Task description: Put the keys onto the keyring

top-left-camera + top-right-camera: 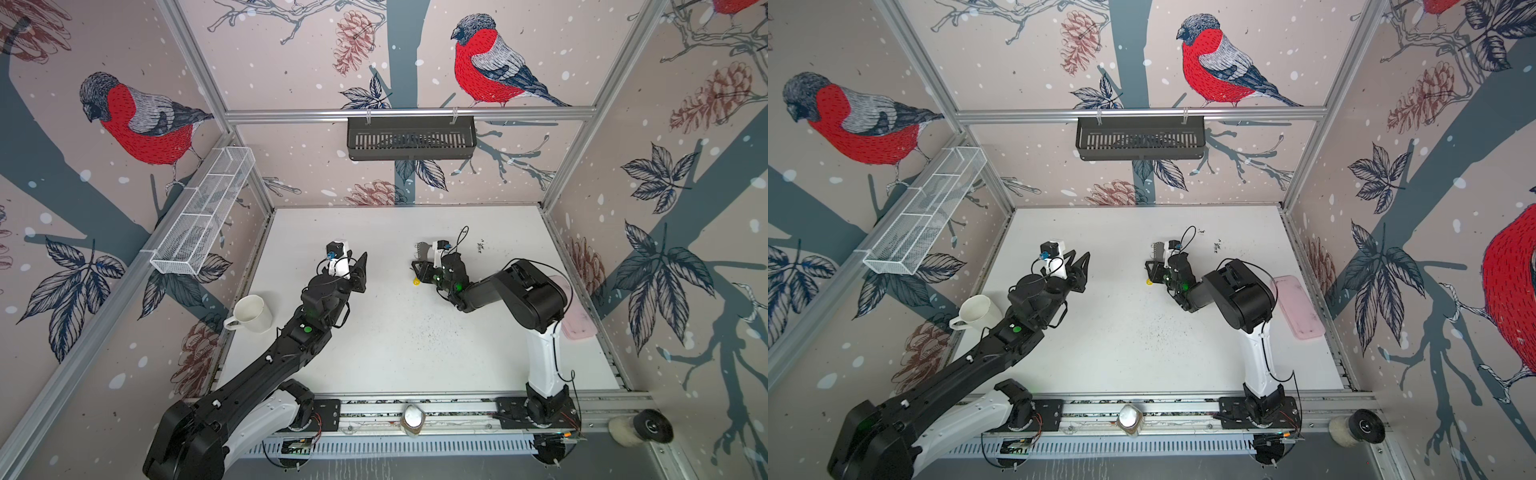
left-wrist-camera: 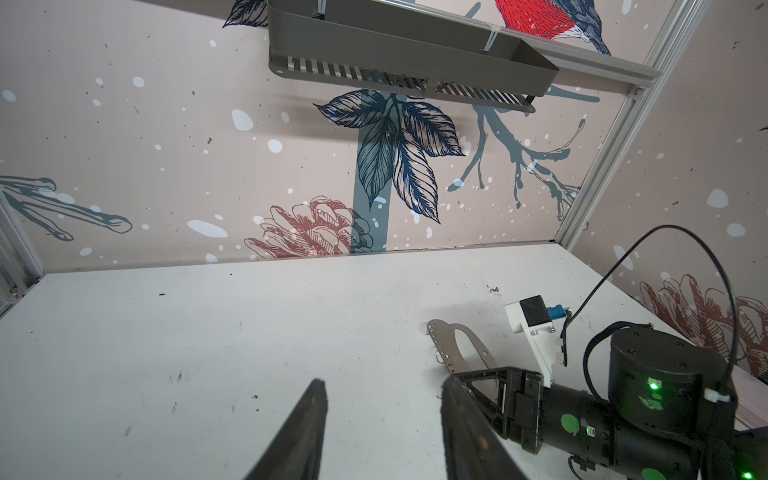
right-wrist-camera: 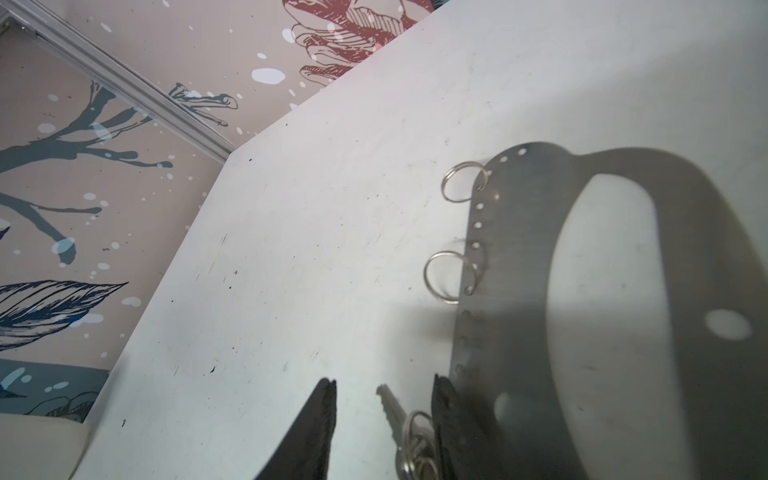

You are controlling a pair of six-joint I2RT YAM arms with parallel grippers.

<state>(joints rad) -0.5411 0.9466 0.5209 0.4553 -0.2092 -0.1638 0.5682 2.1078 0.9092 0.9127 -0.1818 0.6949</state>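
Right of centre on the table | my right gripper (image 3: 382,419) parted, straddling the key (image 3: 395,415) beside the keyring (image 3: 519,266) to line it up | left gripper (image 2: 382,419) parted, empty, waiting clear.

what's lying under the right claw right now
Between the open fingers of the right claw lies the key with small rings, beside the keyring plate. Its yellow tag peeks out in both top views; the rest is covered.

In both top views, the right gripper (image 1: 419,268) covers most of the keyring (image 1: 422,249) and all but a yellow sliver of the keys (image 1: 416,281). In the right wrist view the key's tag end runs off frame.
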